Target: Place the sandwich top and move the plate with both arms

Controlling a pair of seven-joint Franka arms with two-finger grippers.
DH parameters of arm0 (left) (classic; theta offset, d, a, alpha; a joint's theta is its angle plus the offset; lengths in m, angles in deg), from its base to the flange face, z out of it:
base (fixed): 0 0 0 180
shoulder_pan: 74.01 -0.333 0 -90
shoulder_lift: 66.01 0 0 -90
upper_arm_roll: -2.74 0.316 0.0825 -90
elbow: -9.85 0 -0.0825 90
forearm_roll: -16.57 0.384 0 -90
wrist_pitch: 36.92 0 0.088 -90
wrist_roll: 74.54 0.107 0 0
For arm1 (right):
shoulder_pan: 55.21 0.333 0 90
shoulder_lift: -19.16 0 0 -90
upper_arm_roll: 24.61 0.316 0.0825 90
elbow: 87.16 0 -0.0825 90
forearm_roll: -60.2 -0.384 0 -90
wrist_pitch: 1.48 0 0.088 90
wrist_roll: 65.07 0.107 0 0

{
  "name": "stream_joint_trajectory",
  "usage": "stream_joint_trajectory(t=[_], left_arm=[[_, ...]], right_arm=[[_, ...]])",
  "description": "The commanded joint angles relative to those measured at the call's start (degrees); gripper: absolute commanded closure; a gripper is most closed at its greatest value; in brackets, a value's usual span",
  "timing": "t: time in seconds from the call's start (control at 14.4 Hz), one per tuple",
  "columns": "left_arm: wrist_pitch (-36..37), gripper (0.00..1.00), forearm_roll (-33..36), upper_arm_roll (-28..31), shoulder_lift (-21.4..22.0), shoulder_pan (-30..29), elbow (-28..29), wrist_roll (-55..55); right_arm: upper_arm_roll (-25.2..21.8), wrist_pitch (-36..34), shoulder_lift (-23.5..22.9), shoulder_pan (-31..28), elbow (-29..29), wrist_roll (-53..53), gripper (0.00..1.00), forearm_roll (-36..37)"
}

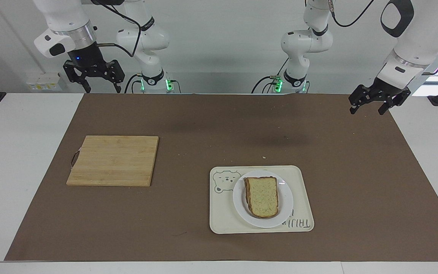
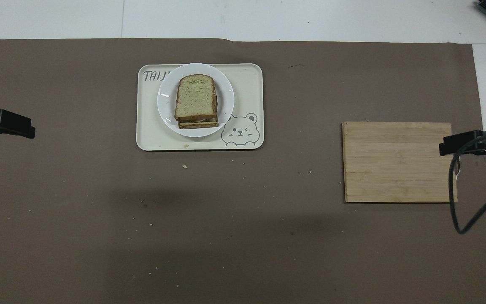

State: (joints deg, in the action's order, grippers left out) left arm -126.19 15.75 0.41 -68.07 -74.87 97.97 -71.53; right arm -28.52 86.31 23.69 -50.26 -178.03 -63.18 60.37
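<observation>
Bread first: facing the robots, you see the pale speckled sandwich top (image 1: 262, 196) already stacked on the small round white plate (image 1: 286, 207), which sits on the cream bear-print tray (image 1: 302, 224). Right gripper (image 1: 92, 79) and left gripper (image 1: 375, 102) hang well apart from it, jaws open, empty. From overhead, the stack reads complete; both steps look done.

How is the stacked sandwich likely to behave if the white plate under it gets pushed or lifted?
The sandwich is a loose stack with its layers slightly offset, so the sandwich top could probably slide if tilted. The bread looks soft, likely light and squashable. The plate looks smooth on the tray, so it may skid.
</observation>
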Motion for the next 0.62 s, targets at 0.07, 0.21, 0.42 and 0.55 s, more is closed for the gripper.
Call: stream_joint_trajectory(t=[0.07, 0.21, 0.42, 0.55], left_arm=[[2.3, 0.00, 1.4, -0.7, 1.3, -0.1, -0.1, 0.2], [2.2, 0.00, 1.4, -1.2, 1.3, 0.0, 0.0, 0.2], [2.3, 0.00, 1.4, -1.2, 1.4, 0.0, 0.2, 0.2], [2.2, 0.00, 1.4, -1.2, 1.4, -0.1, 0.3, 0.2]], right_arm=[[0.0, 0.6, 0.6, -0.4, -0.7, -1.6, 0.00, -1.3], [0.0, 0.6, 0.7, -0.4, -1.0, -1.5, 0.00, -1.3], [0.2, 0.6, 0.7, -0.4, -1.1, -1.6, 0.00, -1.3], [0.2, 0.7, 0.7, -0.4, -1.1, -1.5, 0.00, -1.3]])
